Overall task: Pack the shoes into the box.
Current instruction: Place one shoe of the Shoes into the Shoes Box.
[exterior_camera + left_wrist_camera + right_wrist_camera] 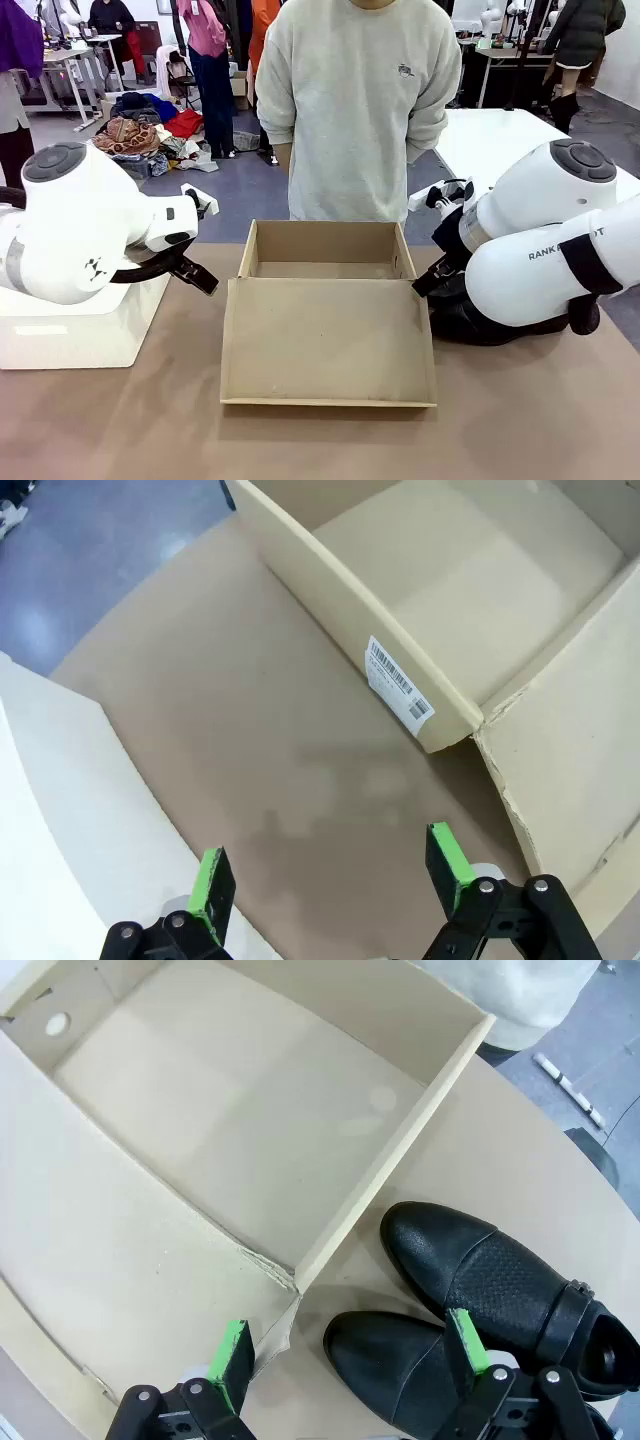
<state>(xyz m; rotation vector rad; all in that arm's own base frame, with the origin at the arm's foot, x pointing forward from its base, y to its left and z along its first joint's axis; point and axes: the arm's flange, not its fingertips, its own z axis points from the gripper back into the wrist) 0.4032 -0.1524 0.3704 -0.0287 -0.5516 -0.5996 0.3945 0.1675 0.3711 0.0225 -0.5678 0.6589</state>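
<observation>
Both tools gape wide, holding nothing: the left tool (330, 875) over bare surface (300, 760), the right tool (350, 1355) over the box (230, 1110) corner. That box lies open at mid-frame in the front view, and the shoes (470, 1270) sit paired just beside its wall, lower right in the right wrist view.

The box (325, 262) is set in the middle of the table (120, 420), its lid (328, 345) laid flat towards the near edge. The shoes (480, 1275) are placed side by side on the table, just beside the box's right wall. A second box (70, 335) is set at the left. A person (355, 110) is stationed behind the far edge.
</observation>
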